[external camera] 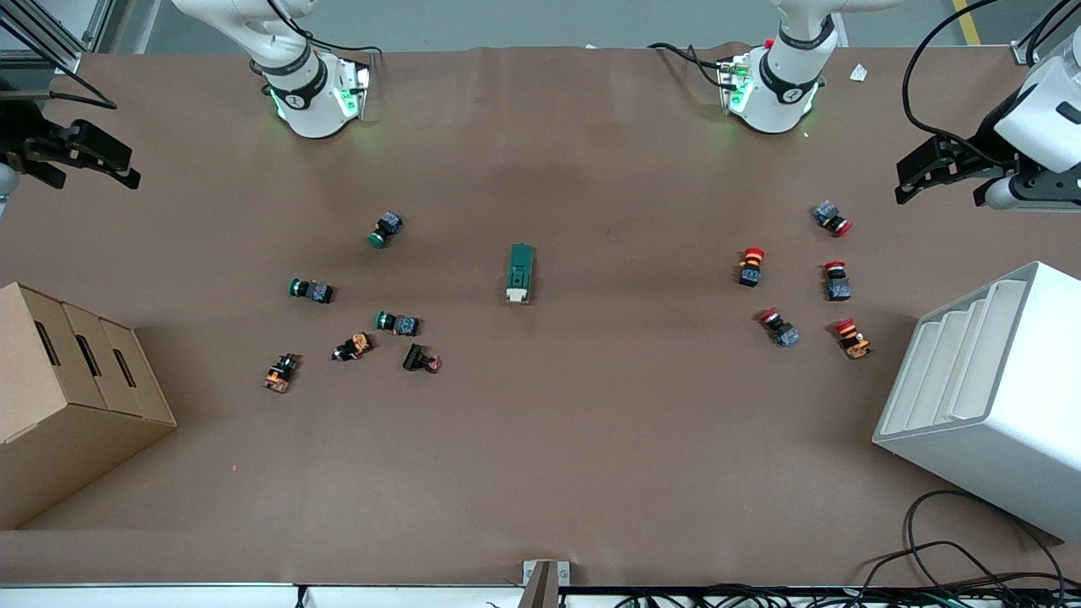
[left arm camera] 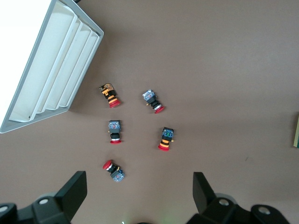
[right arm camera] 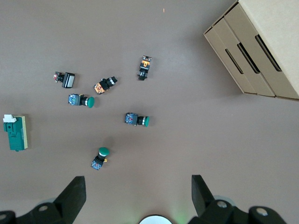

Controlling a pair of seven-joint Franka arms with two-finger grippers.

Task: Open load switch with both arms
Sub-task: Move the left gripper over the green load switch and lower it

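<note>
The load switch [external camera: 521,273], a dark green block with a white tab at its end nearer the front camera, lies flat in the middle of the table. The right wrist view shows it too [right arm camera: 15,132], and only a sliver of it shows at the edge of the left wrist view [left arm camera: 297,133]. My left gripper [external camera: 910,181] hangs open high over the left arm's end of the table, with nothing between its fingers [left arm camera: 139,186]. Over the right arm's end my right gripper [external camera: 127,167] is raised and open, also holding nothing [right arm camera: 138,191]. Both are well apart from the switch.
Several green and orange push-buttons [external camera: 397,322] lie scattered toward the right arm's end, and several red-capped ones [external camera: 751,266] toward the left arm's end. A cardboard box [external camera: 67,380] stands at the right arm's end. A white slotted bin [external camera: 988,397] stands at the left arm's end.
</note>
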